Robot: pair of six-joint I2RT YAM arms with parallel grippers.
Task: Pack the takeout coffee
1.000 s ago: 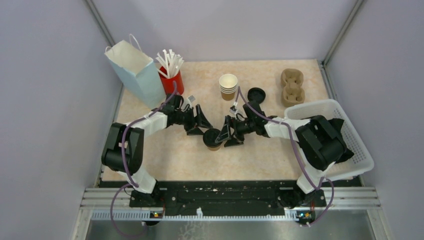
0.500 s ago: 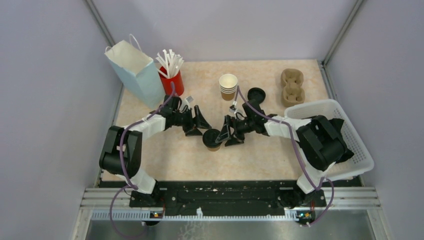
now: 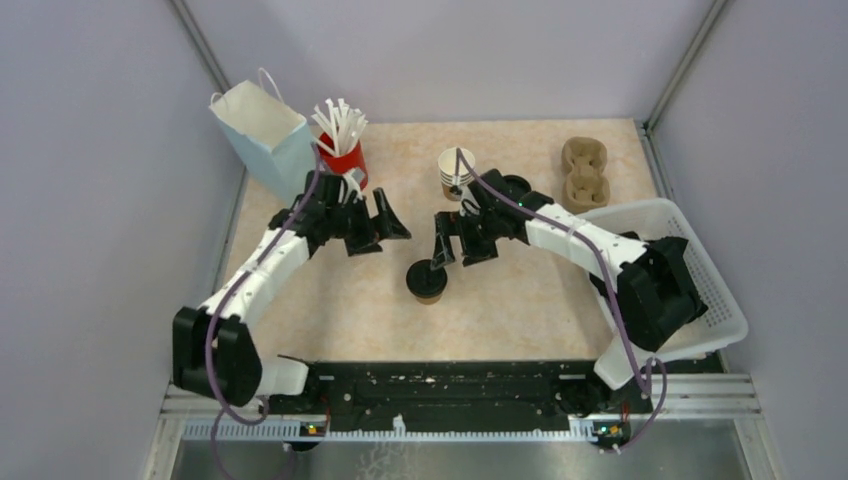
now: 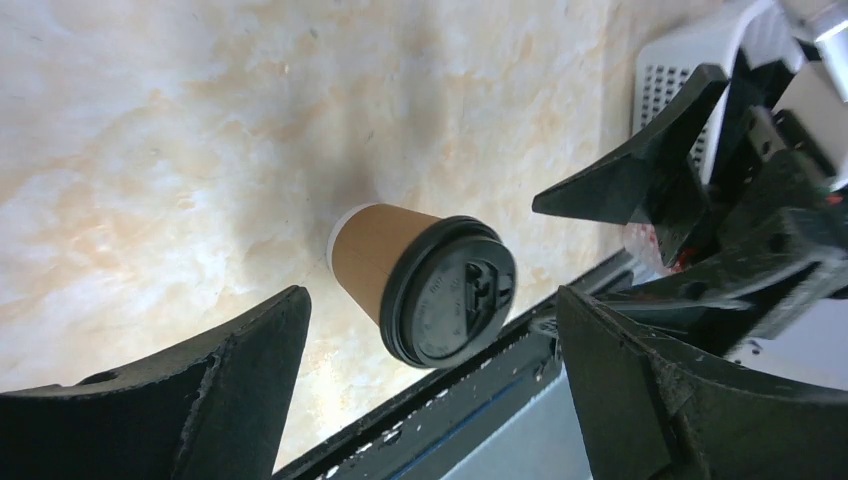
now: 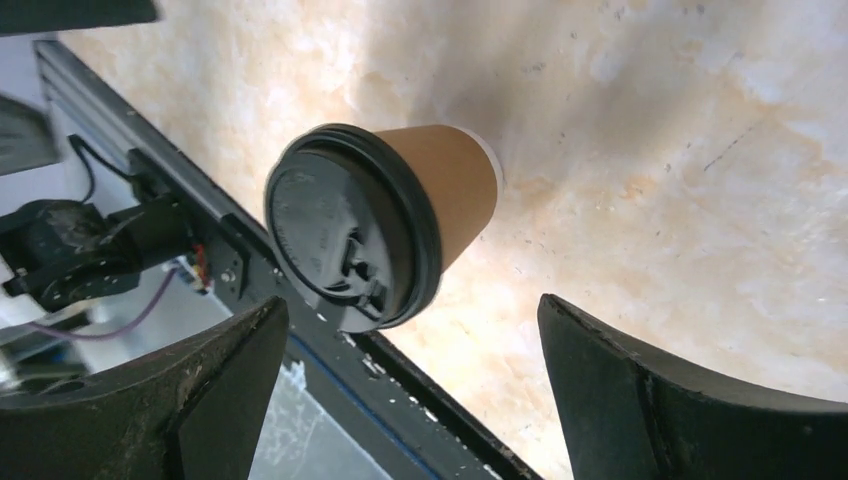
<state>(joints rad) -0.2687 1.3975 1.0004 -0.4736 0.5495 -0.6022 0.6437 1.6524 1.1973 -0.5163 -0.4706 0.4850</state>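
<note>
The takeout coffee (image 3: pixel 426 280), a brown paper cup with a black lid, stands upright alone on the table's middle. It shows in the left wrist view (image 4: pixel 425 283) and the right wrist view (image 5: pixel 385 220). My left gripper (image 3: pixel 386 225) is open and empty, raised to the cup's back left. My right gripper (image 3: pixel 449 243) is open and empty, raised just behind and right of the cup. Neither touches it.
A pale blue paper bag (image 3: pixel 262 142) stands at the back left beside a red cup of white straws (image 3: pixel 342 148). A stack of lidless brown cups (image 3: pixel 456 173), a loose black lid (image 3: pixel 513 186), a pulp cup carrier (image 3: pixel 583 174) and a white basket (image 3: pixel 700 260) lie behind and right.
Both grippers have lifted and drawn back from the cup. The right gripper was close around the cup's right side; now it is clear of it. The cup stays put.
</note>
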